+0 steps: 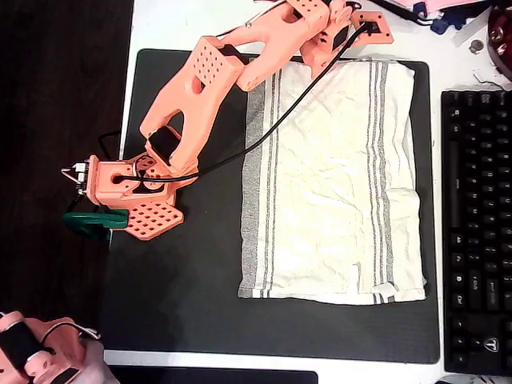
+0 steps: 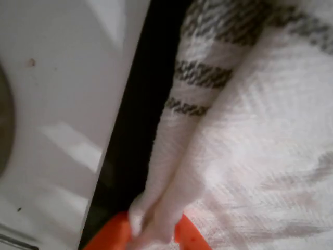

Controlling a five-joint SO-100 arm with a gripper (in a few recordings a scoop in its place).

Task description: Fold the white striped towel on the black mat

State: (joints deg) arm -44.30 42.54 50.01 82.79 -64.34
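Observation:
The white striped towel [image 1: 332, 180] lies spread flat on the right half of the black mat [image 1: 184, 304] in the overhead view. There the orange arm reaches up and right from the mat's left edge, and its gripper sits at the towel's top edge. In the wrist view a raised ridge of the towel [image 2: 208, 135], with grey stripes across it, runs down between the two orange fingertips [image 2: 112, 235]. The gripper [image 2: 151, 234] is shut on that ridge, beside a thin strip of the mat [image 2: 132, 130].
A black keyboard [image 1: 476, 232] lies along the mat's right side. White tabletop [image 1: 160, 24] borders the mat at the top and left, with a dark surface [image 1: 56, 120] beyond it. Bare mat lies left of and below the towel.

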